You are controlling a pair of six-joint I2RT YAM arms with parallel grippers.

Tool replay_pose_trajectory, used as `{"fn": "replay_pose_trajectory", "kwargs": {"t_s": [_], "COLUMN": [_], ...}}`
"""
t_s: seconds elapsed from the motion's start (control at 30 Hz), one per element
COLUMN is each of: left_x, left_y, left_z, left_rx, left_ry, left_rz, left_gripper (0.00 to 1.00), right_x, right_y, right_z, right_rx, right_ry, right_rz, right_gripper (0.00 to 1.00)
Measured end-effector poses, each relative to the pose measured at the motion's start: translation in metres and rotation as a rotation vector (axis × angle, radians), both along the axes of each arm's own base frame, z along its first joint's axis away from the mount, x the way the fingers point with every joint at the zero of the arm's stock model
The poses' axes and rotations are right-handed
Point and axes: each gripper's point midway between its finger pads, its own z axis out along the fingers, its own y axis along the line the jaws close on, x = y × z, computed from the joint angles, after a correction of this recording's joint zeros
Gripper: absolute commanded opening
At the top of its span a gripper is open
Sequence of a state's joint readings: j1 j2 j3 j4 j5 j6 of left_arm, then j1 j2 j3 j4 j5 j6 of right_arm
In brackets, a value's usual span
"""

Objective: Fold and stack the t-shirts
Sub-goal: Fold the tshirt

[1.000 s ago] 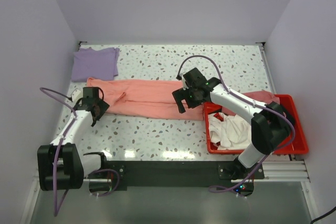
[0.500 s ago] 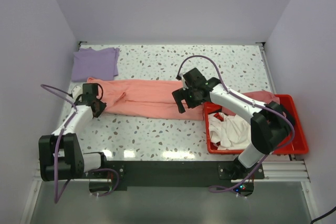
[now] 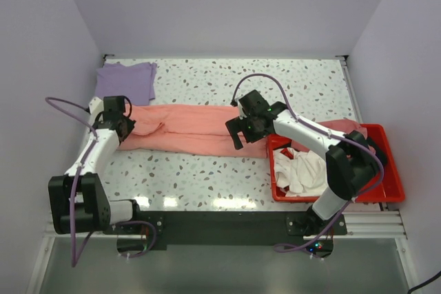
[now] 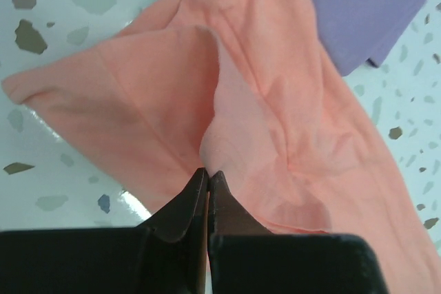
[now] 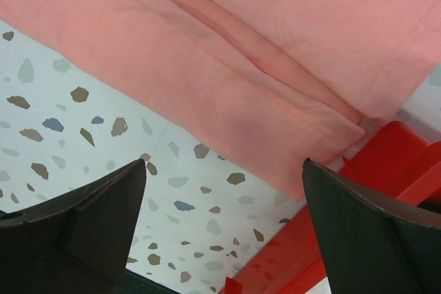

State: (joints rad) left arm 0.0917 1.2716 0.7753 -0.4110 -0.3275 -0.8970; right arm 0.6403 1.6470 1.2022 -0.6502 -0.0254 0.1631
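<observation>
A long salmon-pink t-shirt [image 3: 193, 129], folded into a strip, lies across the middle of the table. My left gripper [image 3: 125, 129] is at its left end. In the left wrist view that gripper [image 4: 208, 172] is shut, pinching a raised fold of the salmon cloth [image 4: 262, 101]. My right gripper [image 3: 238, 135] hovers over the strip's right end, wide open and holding nothing. Between its fingertips [image 5: 224, 163] I see the shirt's corner [image 5: 303, 149] and bare table. A folded lavender t-shirt [image 3: 124, 82] lies flat at the far left corner, also visible in the left wrist view [image 4: 372, 5].
A red bin [image 3: 389, 194] stands at the near right with crumpled white t-shirts [image 3: 303, 170] inside and a dusty pink one [image 3: 341, 127] draped over its far rim. Its red edge [image 5: 386, 170] is close to my right fingers. White walls enclose the speckled table [image 3: 207, 170].
My left gripper moved away from me onto the salmon shirt's left end and closed on the cloth. The right arm barely moved and stays open.
</observation>
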Motion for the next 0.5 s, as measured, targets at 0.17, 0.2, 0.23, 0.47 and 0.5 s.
{"fn": "replay_pose_trajectory", "kwargs": {"t_s": [0.17, 0.2, 0.23, 0.47, 0.5], "left_x": [0.031, 0.036, 0.041, 0.071, 0.075], "left_y": [0.007, 0.007, 0.008, 0.007, 0.007], "left_z": [0.011, 0.008, 0.004, -0.015, -0.015], "left_rx": [0.020, 0.022, 0.020, 0.011, 0.010], "left_ry": [-0.022, -0.014, 0.000, 0.044, 0.042], "left_rz": [-0.004, -0.008, -0.011, -0.047, -0.050], "left_gripper": [0.00, 0.00, 0.01, 0.20, 0.25], "right_x": [0.000, 0.001, 0.001, -0.001, -0.001], "right_y": [-0.001, -0.001, -0.001, -0.002, -0.003], "right_z": [0.000, 0.000, 0.000, -0.005, -0.006], "right_rx": [-0.004, -0.005, -0.006, -0.017, -0.021], "right_ry": [-0.002, -0.002, -0.002, 0.010, 0.014], "right_rz": [-0.002, -0.003, -0.003, -0.003, -0.003], "right_gripper": [0.99, 0.99, 0.99, 0.99, 0.99]}}
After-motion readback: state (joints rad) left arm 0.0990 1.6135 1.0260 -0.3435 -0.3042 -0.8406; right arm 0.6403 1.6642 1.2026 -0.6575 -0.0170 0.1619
